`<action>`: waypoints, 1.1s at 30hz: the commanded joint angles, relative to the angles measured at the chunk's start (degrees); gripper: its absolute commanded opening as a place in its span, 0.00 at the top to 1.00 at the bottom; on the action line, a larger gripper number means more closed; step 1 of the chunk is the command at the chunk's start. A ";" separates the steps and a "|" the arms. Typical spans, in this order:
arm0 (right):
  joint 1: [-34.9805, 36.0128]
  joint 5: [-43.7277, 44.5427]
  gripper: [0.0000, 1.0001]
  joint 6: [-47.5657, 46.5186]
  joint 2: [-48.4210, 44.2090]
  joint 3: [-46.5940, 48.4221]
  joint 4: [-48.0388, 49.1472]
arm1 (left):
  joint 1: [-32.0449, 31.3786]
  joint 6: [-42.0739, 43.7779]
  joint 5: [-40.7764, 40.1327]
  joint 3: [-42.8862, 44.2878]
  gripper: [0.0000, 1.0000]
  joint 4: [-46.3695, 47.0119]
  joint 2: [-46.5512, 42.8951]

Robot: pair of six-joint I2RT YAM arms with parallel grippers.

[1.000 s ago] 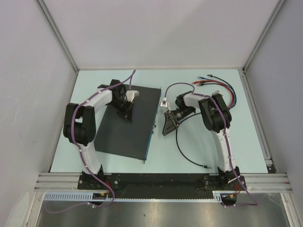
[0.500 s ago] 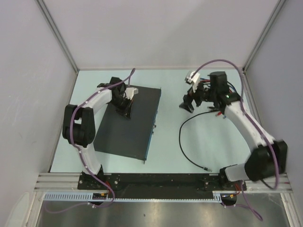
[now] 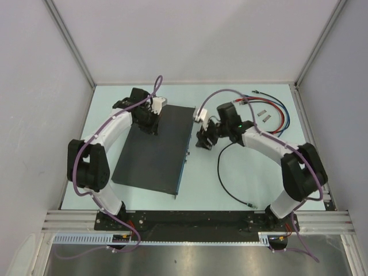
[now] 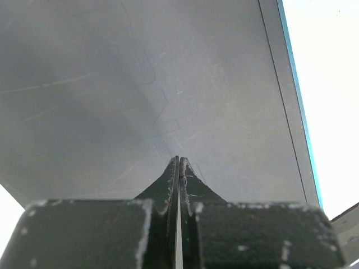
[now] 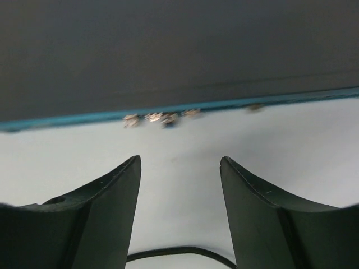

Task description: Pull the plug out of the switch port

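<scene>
Two arms are engaged at the switch (image 3: 155, 152). It lies flat on the table (image 3: 201, 190), left of centre, with its light blue-grey face (image 3: 184, 158) turned toward the right arm.

1. Left claw (image 4: 178, 163): fingers together, nothing between them. It is over the far half of the black top panel, about midway across its width. Whether the tips press on the panel or hang just above it cannot be told. Judged function: left open, for the same reason.

2. Right claw (image 5: 179, 162): fingers apart, empty. It stands just beside the far part of the face, pointed at it and not touching it. In the wrist view the row of sockets (image 5: 160, 117) lies ahead of the gap, slightly left of its centre line.

3. Black cable (image 3: 221, 175): loops from under the right claw across the table to a loose end (image 3: 250, 203) near the arm bases. The wrist view is blurred, so whether a plug is seated in any socket cannot be told.

4. Coloured leads (image 3: 276, 112): at the far right, well apart from the work.

Step in hand, as judged: approach and alignment, ahead of any grasp. The next move calls for four actions:
- Bring the open fingers into line with the occupied socket.
- Advance until they straddle the plug body.
- Close on the plug.
- Draw straight back from the face while the left arm steadies the box.
</scene>
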 commanded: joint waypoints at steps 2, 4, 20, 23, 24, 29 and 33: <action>3.42 -1.54 0.39 -3.02 3.92 -1.52 -0.27 | -0.05 -0.37 0.30 -0.89 1.00 0.61 -1.69; 4.30 0.47 0.40 -2.94 6.82 -1.52 0.79 | -0.05 -0.10 0.57 -1.77 1.00 0.70 -2.31; 8.78 10.76 0.44 -3.29 16.49 -1.43 4.82 | 0.66 -0.63 2.14 -7.13 1.00 3.69 -8.64; 9.75 14.46 0.44 -4.59 17.19 -1.43 6.68 | 0.74 -0.72 2.67 -7.05 1.00 3.69 -8.11; 9.84 14.55 0.43 -4.78 17.37 -1.34 6.68 | 0.83 -0.63 2.68 -6.96 1.00 3.69 -8.02; 9.75 12.97 0.43 -5.04 18.52 -1.17 6.07 | 1.01 -1.07 3.38 -6.08 1.00 3.34 -6.62; 9.93 12.88 0.43 -3.99 19.30 -1.17 7.64 | 1.10 -1.16 3.91 -5.81 1.00 3.25 -6.09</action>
